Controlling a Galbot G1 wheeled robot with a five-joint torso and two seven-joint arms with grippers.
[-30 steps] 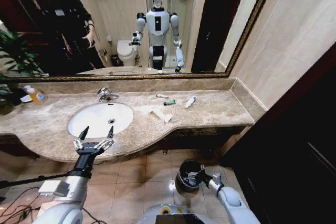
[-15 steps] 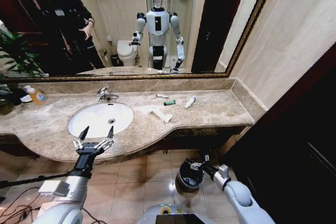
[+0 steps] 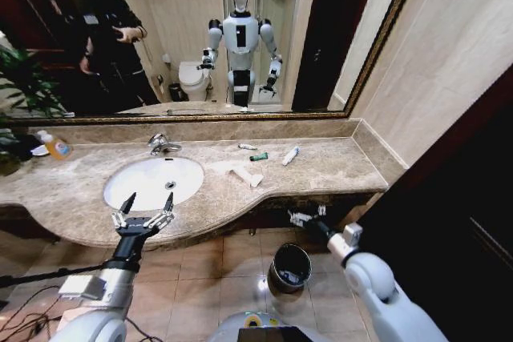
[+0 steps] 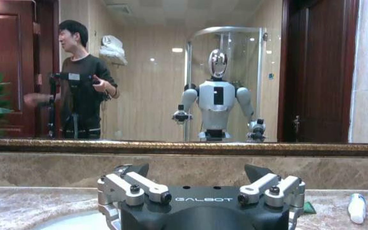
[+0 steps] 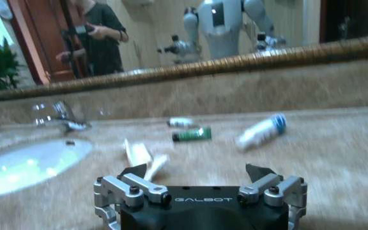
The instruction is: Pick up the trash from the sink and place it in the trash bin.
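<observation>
- Trash sits on the marble desk [image 3: 337,167], centre of the head view, right of the sink [image 3: 152,182], none of it inside the basin.
- Crumpled white paper [image 3: 240,171] lies nearest the basin's right rim; also in the right wrist view [image 5: 139,155].
- Green mini tube [image 3: 258,156] lies just behind the paper; small white tube [image 3: 247,146] is just beyond it, near the backsplash.
- Larger white tube with blue end [image 3: 290,155] lies right of the green one, angled; in the right wrist view [image 5: 260,131] it is right of centre.
- Trash bin [image 3: 289,268] stands on the tiled floor, lower centre of the head view, below the desk edge; something pale is visible inside.
- Right tool [image 3: 304,217] is in the lower right of the head view, at the height of the desk's front edge, above the bin; fingers spread, empty.
- Left tool [image 3: 146,207] is in the lower left of the head view, over the desk's front edge just before the sink; fingers spread, empty.
- Chrome faucet [image 3: 160,144] is behind the basin; orange-liquid bottle [image 3: 54,146] is far left on the desk.
</observation>
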